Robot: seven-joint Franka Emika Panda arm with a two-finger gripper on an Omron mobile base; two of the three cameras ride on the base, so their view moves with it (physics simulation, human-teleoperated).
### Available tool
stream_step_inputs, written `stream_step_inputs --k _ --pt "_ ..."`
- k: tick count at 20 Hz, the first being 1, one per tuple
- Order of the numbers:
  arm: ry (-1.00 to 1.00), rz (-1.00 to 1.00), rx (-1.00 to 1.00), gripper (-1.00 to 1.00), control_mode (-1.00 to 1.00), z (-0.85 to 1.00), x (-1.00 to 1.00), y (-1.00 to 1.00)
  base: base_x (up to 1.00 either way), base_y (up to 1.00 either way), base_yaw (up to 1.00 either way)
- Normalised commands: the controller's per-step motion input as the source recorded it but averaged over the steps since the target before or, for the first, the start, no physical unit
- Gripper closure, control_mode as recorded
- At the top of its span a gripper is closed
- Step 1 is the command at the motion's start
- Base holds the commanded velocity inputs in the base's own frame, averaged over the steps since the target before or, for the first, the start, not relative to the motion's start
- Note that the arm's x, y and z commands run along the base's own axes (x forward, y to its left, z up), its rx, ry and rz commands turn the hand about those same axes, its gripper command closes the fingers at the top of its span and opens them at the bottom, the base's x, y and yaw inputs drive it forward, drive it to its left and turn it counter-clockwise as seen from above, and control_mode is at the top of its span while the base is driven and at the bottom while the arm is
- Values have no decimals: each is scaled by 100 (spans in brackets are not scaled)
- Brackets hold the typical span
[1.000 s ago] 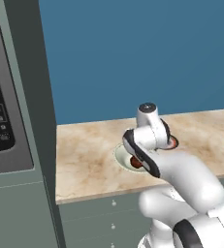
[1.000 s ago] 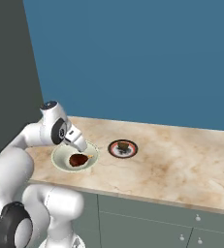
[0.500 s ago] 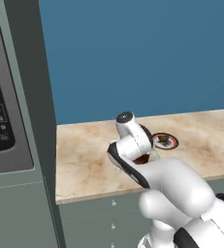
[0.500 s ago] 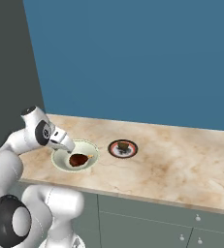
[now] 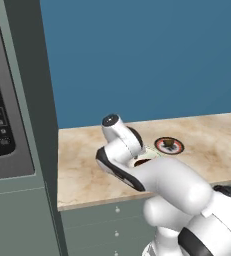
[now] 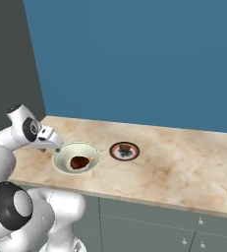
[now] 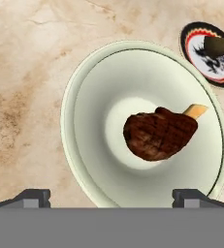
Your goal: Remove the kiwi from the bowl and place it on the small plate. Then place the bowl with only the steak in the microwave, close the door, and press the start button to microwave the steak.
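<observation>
Tool [image 7: 111, 196] now farther left, released, above cream bowl [image 7: 91, 111]; glossy reddish-brown steak [image 7: 158, 134] inside

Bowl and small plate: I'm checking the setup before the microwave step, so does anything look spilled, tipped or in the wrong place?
Nothing stands out. The bowl sits flat on the counter holding only the steak. The kiwi lies on the small plate beside it. The open gripper hovers over the bowl's near rim, holding nothing.

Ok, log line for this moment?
kiwi on plate | steak alone in bowl | gripper open above bowl
</observation>
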Motion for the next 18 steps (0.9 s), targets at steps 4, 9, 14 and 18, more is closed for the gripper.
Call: stream_step_inputs --k 4,9,14,18 --pt "0 8 0 -100 -100 0 -9 8 0 0 0" --pt "2 7 0 -100 -100 -10 0 0 0 0 0" --pt "7 6 0 -100 -100 -33 0 0 0 0 0" --pt "1 1 -1 -100 -100 -34 0 0 0 0 0"
